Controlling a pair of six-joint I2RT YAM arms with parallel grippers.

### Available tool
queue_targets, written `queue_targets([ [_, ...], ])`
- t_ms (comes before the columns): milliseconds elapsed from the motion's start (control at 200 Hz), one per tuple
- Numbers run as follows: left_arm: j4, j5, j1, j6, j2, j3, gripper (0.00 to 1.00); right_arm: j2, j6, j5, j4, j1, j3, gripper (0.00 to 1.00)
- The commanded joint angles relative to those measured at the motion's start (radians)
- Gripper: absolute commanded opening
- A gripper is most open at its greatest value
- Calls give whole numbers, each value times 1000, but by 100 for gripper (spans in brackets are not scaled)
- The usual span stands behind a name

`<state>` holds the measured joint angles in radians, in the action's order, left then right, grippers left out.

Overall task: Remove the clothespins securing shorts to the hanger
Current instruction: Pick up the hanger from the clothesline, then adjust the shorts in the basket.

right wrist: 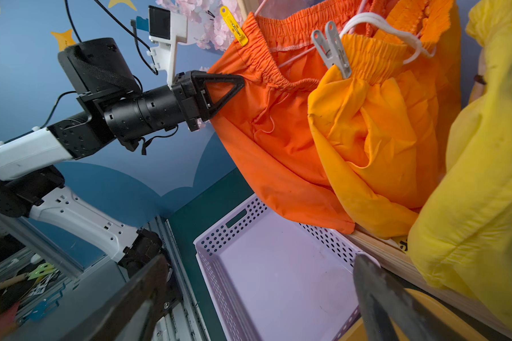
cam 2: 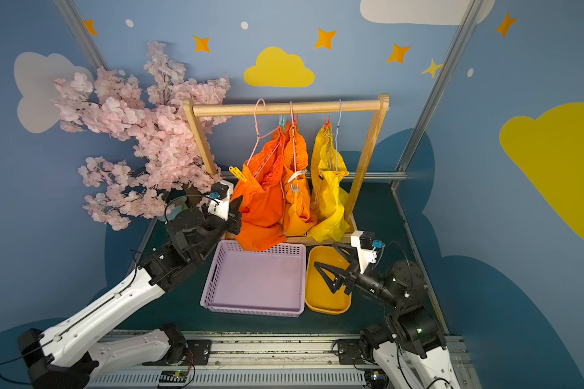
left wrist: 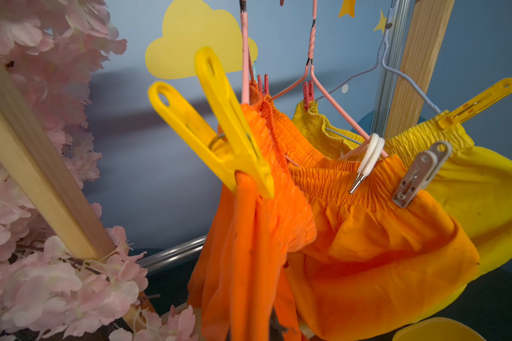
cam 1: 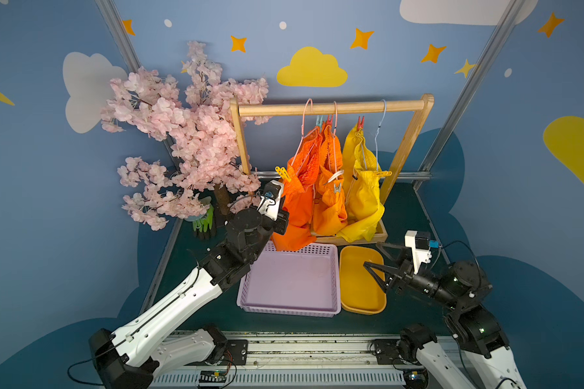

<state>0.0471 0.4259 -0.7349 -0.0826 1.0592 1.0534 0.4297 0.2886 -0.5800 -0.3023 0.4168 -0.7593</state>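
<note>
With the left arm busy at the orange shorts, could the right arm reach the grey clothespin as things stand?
Probably yes. The right gripper hangs open over the yellow tray, and the grey clothespin on the middle shorts faces it, with nothing visible between them.

staged robot-lab booth: blue cloud-and-star walls (cam 1: 48,202), aluminium frame posts (cam 1: 468,84), fake blossom tree (cam 1: 189,134), two rail-mounted arms (cam 1: 169,303)

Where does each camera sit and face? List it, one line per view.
Top views: high in front, looking down at the rack; both arms show.
Left wrist: beside the orange shorts, looking up at the yellow clothespin; its own arm is not clearly seen.
Right wrist: well above the table, looking across over the purple basket at the left gripper; own open fingers show.
Shared: all show the orange shorts.
</note>
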Motion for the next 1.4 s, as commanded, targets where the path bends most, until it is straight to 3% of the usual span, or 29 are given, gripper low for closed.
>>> queue_targets([
  [0,156,-45,1,-42,-60,-30,3,10,-22,61,51,85,15,98],
  [140,226,-95,1,-51,-138,-136,3,98,-98,207,30,289,-2,98],
  [310,223,-118,0,-72,-251,-244,3,215,-229,520,52,631,-41,98],
  [460,218,-157,0,-88,-383,-323,3,344,-286,603,132,781,-82,98],
  [671,164,-184,0,-74,-564,-352,3,476,-262,572,240,789,-123,98],
  [856,181,-209,0,-59,-664,-344,3,555,-177,681,198,736,-179,98],
  [1171,298,-272,0,-59,-680,-298,3,594,-66,560,144,499,-227,98],
  [1396,273,-300,0,-96,-633,-172,3,605,-65,505,139,435,-264,97],
])
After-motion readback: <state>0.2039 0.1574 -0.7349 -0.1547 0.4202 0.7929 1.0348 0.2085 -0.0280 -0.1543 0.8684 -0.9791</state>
